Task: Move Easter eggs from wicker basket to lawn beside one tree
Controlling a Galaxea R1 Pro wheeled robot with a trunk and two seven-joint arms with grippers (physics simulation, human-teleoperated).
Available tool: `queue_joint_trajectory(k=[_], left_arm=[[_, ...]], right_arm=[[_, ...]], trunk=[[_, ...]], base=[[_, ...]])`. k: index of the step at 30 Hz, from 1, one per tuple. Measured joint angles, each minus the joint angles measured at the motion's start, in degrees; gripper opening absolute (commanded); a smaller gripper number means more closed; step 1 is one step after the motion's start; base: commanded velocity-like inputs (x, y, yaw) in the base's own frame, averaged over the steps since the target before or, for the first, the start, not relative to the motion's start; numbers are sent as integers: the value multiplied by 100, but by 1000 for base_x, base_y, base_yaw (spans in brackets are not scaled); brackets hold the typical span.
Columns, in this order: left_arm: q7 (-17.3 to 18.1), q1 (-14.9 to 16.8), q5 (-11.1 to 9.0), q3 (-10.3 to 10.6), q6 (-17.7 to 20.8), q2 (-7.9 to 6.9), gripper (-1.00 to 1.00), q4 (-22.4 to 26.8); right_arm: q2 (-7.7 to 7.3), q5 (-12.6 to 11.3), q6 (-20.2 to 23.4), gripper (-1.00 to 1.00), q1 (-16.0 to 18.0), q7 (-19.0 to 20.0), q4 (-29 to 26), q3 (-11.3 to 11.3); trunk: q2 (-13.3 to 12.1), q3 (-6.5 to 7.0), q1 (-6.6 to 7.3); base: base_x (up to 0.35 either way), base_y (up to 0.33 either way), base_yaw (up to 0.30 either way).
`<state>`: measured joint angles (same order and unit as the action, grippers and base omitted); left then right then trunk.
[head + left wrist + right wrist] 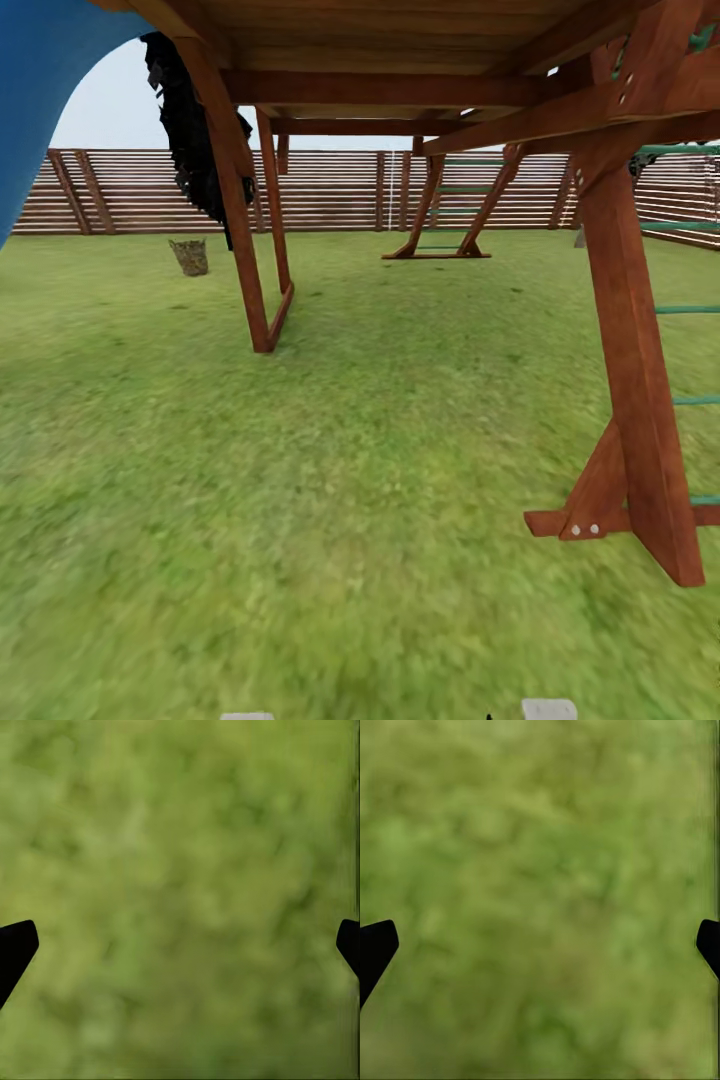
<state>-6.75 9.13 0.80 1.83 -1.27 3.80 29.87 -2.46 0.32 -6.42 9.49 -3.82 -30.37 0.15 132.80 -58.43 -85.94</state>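
woven brown wicker basket (190, 256) sits far off on patchy lawn (330, 480) near slat fence (330, 190), beyond wooden playset leg (245, 270); left hand (180, 945) and right hand (540, 945) both spread apart over blurry grass, well apart from basket

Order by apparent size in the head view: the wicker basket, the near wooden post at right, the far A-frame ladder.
1. Near wooden post, largest, though it stands closest to the camera.
2. Far A-frame ladder.
3. Wicker basket, smallest, far off on the lawn.
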Motion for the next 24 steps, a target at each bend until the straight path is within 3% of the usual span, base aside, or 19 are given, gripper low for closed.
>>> queue_joint_trajectory(k=[24], left_arm=[[0, -1, 0, 8, -7, 0, 100, -128]], right_arm=[[1, 8, -1, 100, 1, 2, 1, 8]], trunk=[[0, 4, 0]], base=[[320, 0, -14]])
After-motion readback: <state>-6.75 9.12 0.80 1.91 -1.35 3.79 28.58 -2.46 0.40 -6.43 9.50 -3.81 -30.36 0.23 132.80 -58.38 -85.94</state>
